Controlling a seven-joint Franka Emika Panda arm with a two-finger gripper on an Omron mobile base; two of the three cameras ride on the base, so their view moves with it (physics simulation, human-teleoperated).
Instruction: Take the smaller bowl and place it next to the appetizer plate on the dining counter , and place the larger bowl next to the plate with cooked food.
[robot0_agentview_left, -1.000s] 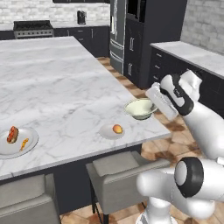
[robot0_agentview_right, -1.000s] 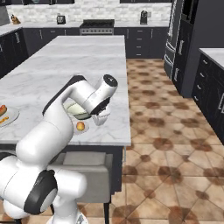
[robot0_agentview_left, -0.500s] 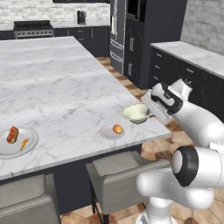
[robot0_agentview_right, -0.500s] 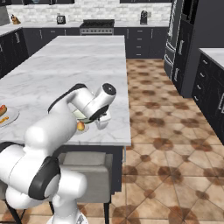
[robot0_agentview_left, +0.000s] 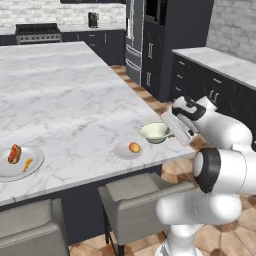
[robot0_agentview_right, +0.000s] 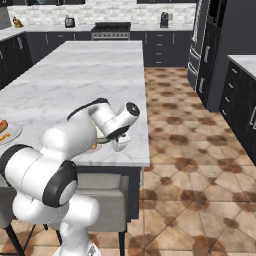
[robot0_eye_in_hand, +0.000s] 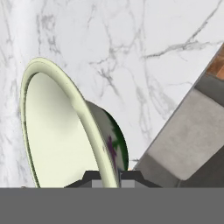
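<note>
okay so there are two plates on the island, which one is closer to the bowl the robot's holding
The small plate carrying a single orange piece, near the dining counter corner, just beside the smaller bowl. The plate with cooked food sits far along the edge.

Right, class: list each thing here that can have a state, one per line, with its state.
smaller bowl: held by its rim, low over the dining counter, beside the appetizer plate
gripper: shut on the smaller bowl's rim
appetizer plate: flat on the counter, bearing one orange piece
plate with cooked food: at the counter's near edge, two pieces on it
</note>
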